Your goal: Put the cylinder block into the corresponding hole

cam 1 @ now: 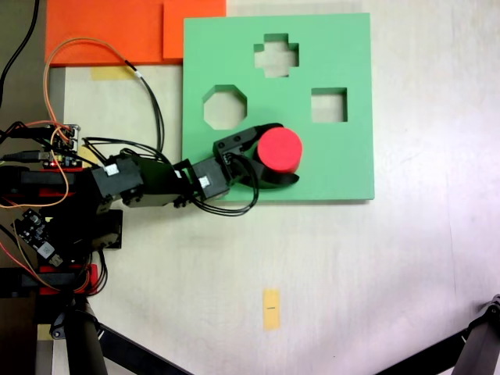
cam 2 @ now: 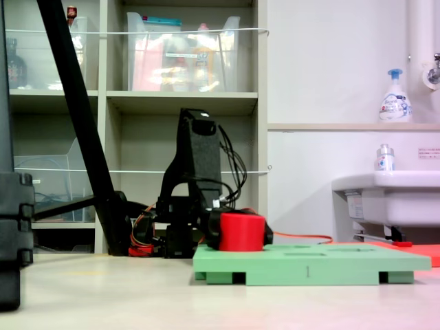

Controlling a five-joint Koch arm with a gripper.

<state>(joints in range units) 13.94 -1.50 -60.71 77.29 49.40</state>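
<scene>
The red-pink cylinder block (cam 1: 279,150) stands upright in the green foam board (cam 1: 344,156), near the board's front-left part in the first exterior view. In the second exterior view the cylinder block (cam 2: 241,232) sits low, its lower part sunk below the top of the board (cam 2: 323,261). The circular hole is hidden under the block. My gripper (cam 1: 287,153) reaches in from the first exterior view's left, its black fingers (cam 1: 262,130) curving around both sides of the block, shut on it.
The board also has an octagonal cutout (cam 1: 225,107), a cross cutout (cam 1: 276,55) and a square cutout (cam 1: 329,105). Orange sheets (cam 1: 117,31) lie at the back left. Arm base and wires (cam 1: 55,195) fill the left. A yellow tape strip (cam 1: 271,308) marks the table. A sink (cam 2: 388,199) stands right.
</scene>
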